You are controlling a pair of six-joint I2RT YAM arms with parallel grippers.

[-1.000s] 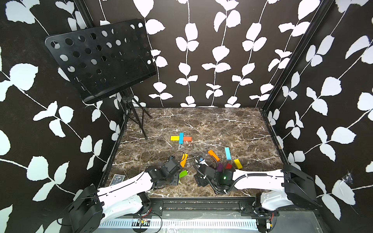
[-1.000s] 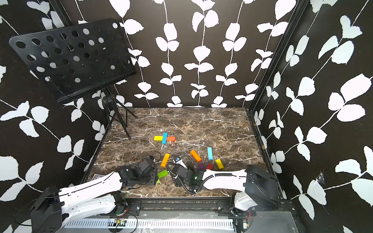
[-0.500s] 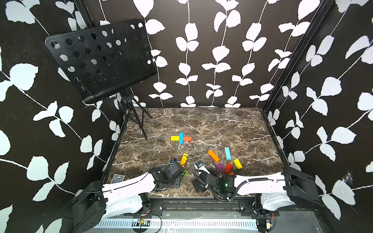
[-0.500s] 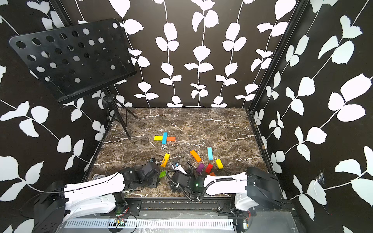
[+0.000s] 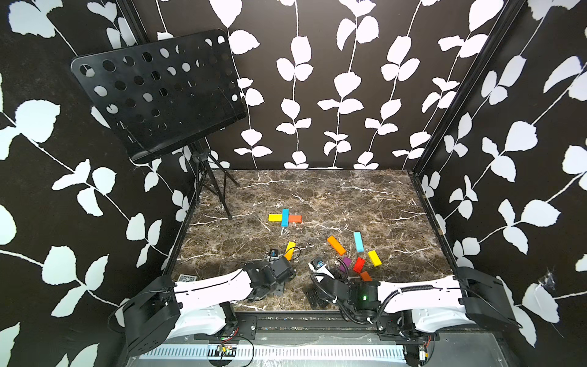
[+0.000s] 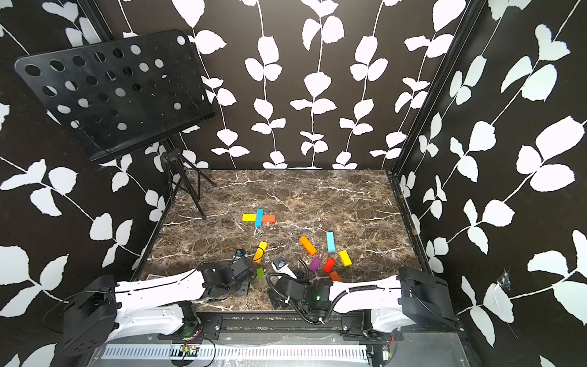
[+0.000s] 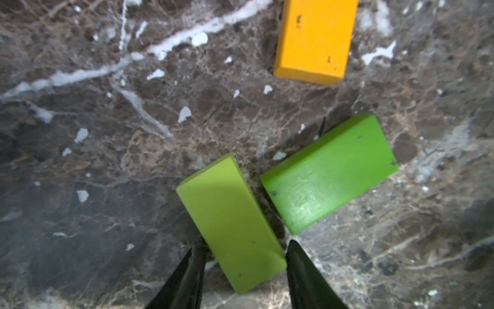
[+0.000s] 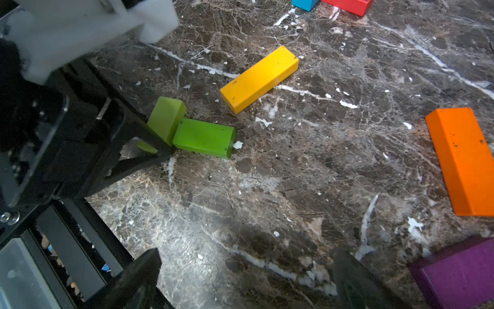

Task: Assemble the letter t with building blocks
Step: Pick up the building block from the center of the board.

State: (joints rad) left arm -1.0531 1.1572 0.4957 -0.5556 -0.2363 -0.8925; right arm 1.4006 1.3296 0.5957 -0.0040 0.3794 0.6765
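A partial letter t lies mid-table in both top views: a blue block (image 5: 285, 217) crossed by a yellow block (image 5: 275, 217) and an orange-red block (image 5: 295, 218). My left gripper (image 7: 244, 246) is part open around a light green block (image 7: 230, 214), which tilts up off the marble next to a darker green block (image 7: 328, 174) and near a yellow-orange bar (image 7: 312, 40). My right gripper (image 8: 247, 256) stands open over bare marble near the front edge. Loose building blocks lie to the right: orange (image 5: 336, 245), light blue (image 5: 358, 241), yellow (image 5: 374, 258), purple (image 5: 345, 264), red (image 5: 359, 264).
A black perforated music stand (image 5: 158, 95) rises at the back left, with its tripod legs (image 5: 219, 197) on the table's left rear. A small printed card (image 5: 187, 278) lies at the front left corner. Patterned walls close three sides.
The right arm has drawn back a little toward the front edge. The right gripper's jaws have widened. The left gripper stays part open around the light green block.
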